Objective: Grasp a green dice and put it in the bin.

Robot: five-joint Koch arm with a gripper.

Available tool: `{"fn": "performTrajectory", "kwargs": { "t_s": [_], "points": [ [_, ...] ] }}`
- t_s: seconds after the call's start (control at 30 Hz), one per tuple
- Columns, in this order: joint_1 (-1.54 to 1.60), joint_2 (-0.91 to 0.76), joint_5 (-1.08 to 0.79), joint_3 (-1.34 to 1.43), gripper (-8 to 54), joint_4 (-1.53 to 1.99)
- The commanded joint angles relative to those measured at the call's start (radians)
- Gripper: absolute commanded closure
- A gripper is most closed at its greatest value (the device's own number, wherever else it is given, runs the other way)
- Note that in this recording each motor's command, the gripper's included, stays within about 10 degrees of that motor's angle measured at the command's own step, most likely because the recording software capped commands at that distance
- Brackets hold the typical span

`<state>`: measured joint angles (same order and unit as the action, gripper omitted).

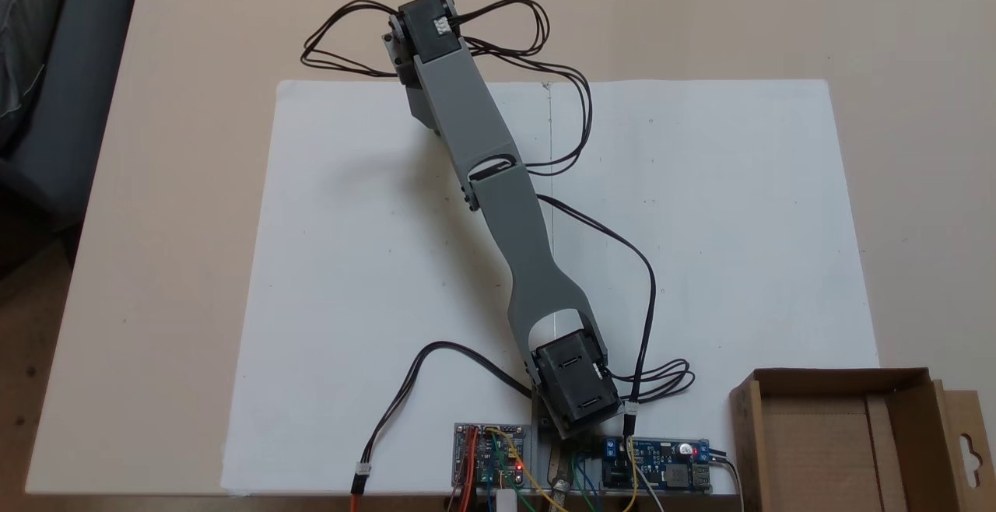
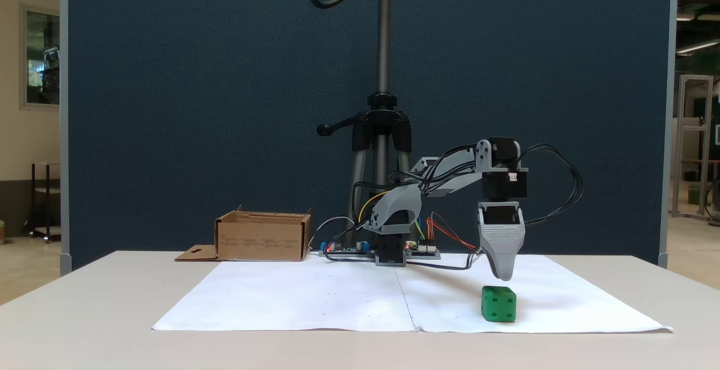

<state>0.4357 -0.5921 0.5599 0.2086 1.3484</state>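
The green dice (image 2: 498, 303) rests on the white paper near its front right corner in a fixed view. My gripper (image 2: 502, 273) hangs pointing down at a slant just above and slightly behind it, not touching it. Its grey jaws line up one behind the other, so their gap is hidden. The bin (image 2: 261, 238) stands at the back left of the table; from above, the bin (image 1: 832, 378) sits at the lower right with nothing inside. From above, the grey arm (image 1: 498, 185) stretches from its base to the upper left and covers the dice.
White paper (image 1: 350, 263) covers the middle of the table. Circuit boards (image 1: 657, 461) and loose black cables (image 1: 646, 302) lie by the arm's base. A tripod (image 2: 382, 134) stands behind the base before a dark blue partition.
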Motion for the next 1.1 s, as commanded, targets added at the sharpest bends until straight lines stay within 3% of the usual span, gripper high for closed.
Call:
{"fn": "performTrajectory", "kwargs": {
  "t_s": [0.0,1.07],
  "points": [
    [0.009,-0.021,0.054,-0.049,2.2,-0.043],
    [0.009,0.092,0.023,-0.049,2.4,-0.043]
  ]
}}
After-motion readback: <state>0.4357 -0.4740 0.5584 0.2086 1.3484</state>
